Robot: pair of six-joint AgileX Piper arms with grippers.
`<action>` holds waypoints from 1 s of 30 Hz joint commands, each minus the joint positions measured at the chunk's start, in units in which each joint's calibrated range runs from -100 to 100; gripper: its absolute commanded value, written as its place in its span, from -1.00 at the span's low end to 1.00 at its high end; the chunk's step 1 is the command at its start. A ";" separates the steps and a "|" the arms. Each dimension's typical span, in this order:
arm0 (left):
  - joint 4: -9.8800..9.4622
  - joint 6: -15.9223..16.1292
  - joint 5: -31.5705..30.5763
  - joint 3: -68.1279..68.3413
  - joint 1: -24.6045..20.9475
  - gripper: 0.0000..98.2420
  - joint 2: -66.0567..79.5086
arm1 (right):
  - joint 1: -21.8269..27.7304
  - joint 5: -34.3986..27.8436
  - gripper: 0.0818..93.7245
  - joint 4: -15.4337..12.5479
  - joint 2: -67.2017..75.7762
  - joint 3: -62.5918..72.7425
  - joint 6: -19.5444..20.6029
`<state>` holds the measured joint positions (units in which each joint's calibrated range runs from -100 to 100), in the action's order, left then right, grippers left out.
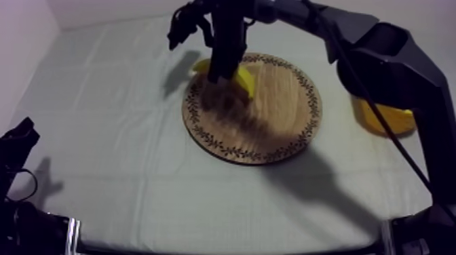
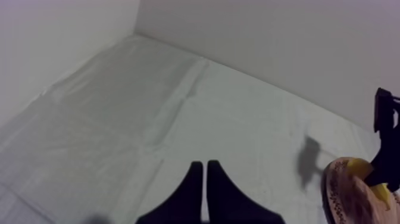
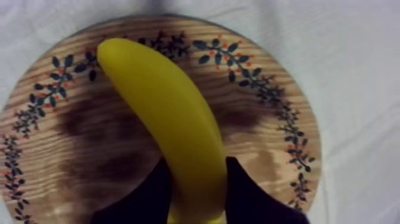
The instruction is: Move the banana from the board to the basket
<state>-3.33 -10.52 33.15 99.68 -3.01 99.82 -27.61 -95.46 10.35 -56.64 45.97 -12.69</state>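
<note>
The yellow banana [image 1: 244,76] is over the far left part of the round wooden board [image 1: 271,129]. My right gripper [image 1: 220,74] comes down on it from above. In the right wrist view the black fingers [image 3: 244,190] press against both sides of the banana [image 3: 166,113], shut on it around its middle, and one end points at the patterned rim [image 3: 238,59]. A dark shadow lies on the wood under it; I cannot tell whether it touches the board. My left gripper [image 1: 20,135] sits low at the left, shut as a narrow wedge [image 2: 204,164] over bare cloth.
The yellow basket [image 1: 387,119] stands at the table's right side, partly hidden behind my right arm [image 1: 380,61]. From the left wrist view the board's edge [image 2: 342,190] and the banana [image 2: 357,168] are at the lower right. Walls close the back and left.
</note>
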 commanded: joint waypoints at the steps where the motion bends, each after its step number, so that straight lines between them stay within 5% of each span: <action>1: -0.02 -0.01 -0.01 -0.01 0.01 -1.00 0.00 | 0.02 0.00 -0.76 0.40 2.60 -0.64 0.26; 30: -0.02 -0.01 -0.01 -0.01 0.01 -1.00 0.00 | 5.32 -0.48 -0.74 1.95 36.92 -28.26 2.96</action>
<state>-3.33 -10.52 33.15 99.68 -3.01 99.82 -23.43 -96.12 12.13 -20.33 18.60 -9.78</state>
